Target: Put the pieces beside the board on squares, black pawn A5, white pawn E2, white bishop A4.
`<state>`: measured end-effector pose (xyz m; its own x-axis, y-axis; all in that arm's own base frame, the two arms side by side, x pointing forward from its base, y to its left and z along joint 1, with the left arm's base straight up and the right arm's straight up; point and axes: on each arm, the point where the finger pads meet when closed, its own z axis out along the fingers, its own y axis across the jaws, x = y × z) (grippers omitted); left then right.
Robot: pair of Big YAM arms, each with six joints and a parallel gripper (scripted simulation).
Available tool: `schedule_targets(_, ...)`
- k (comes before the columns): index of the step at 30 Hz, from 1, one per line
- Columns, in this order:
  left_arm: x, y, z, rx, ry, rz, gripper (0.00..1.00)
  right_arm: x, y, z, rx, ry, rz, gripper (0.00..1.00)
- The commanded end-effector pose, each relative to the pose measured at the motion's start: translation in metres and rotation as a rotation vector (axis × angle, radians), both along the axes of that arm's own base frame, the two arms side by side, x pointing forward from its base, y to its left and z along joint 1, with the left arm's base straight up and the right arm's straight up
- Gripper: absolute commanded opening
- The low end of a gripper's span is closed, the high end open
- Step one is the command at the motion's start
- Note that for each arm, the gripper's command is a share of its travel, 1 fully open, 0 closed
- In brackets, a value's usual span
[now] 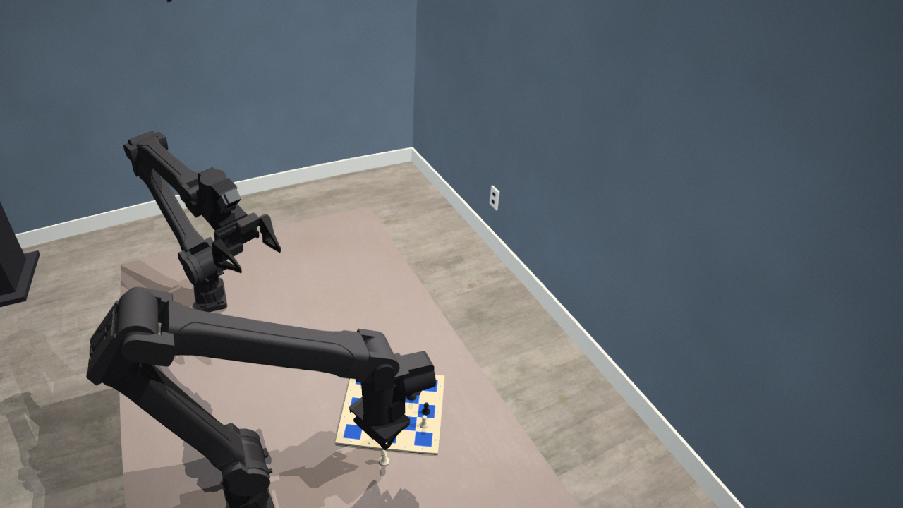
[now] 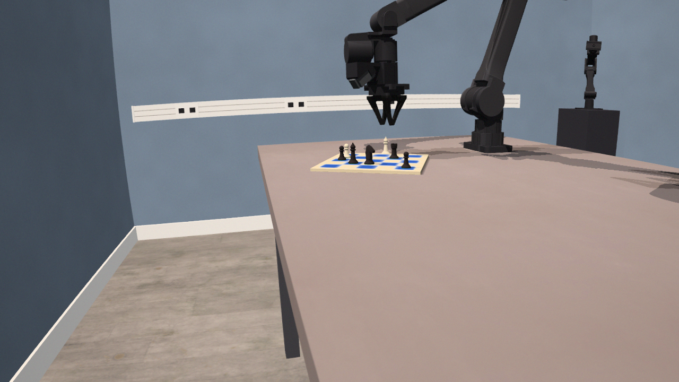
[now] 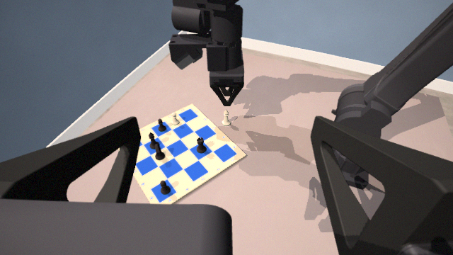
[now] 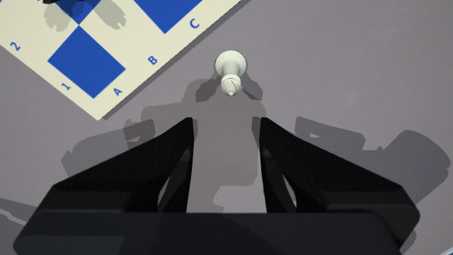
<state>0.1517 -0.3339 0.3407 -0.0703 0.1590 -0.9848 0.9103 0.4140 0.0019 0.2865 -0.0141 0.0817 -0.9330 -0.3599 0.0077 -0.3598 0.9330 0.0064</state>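
Bishop (image 1: pixel 384 459) (image 2: pixel 385 146) (image 3: pixel 226 119) (image 4: pixel 231 67) upright beside board (image 1: pixel 341 442) (image 2: pixel 365 171) (image 3: pixel 241 154) (image 4: pixel 98 112), below parted right claw (image 1: pixel 385 444) (image 2: pixel 386 123) (image 3: pixel 226 100) (image 4: pixel 226 128).

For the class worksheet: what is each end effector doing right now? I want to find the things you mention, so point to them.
Left end effector (image 1: pixel 259 259) (image 3: pixel 226 122): open, holding nothing.
Right end effector (image 1: pixel 385 446) (image 2: pixel 385 124) (image 3: pixel 227 105) (image 4: pixel 226 117): partly open, holding nothing, above the white bishop (image 1: pixel 384 459) (image 2: pixel 385 146) (image 3: pixel 226 119) (image 4: pixel 231 69).
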Motion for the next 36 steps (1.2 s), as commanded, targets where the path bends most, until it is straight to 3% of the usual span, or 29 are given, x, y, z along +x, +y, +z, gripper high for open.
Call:
schedule_targets(1, 0.001, -0.003, 0.017, -0.023, -0.008, -0.001, 1.0, 0.007, -0.001, 0.004, -0.006, -0.014, 0.035, 0.35)
schedule_targets(33, 0.001, -0.003, 0.017, -0.023, -0.008, -0.001, 1.0, 0.009, -0.004, -0.042, -0.003, -0.015, 0.035, 0.35)
schedule_targets(36, 0.001, -0.003, 0.017, -0.023, -0.008, -0.001, 1.0, 0.01, -0.004, -0.045, -0.004, -0.018, 0.035, 0.31)
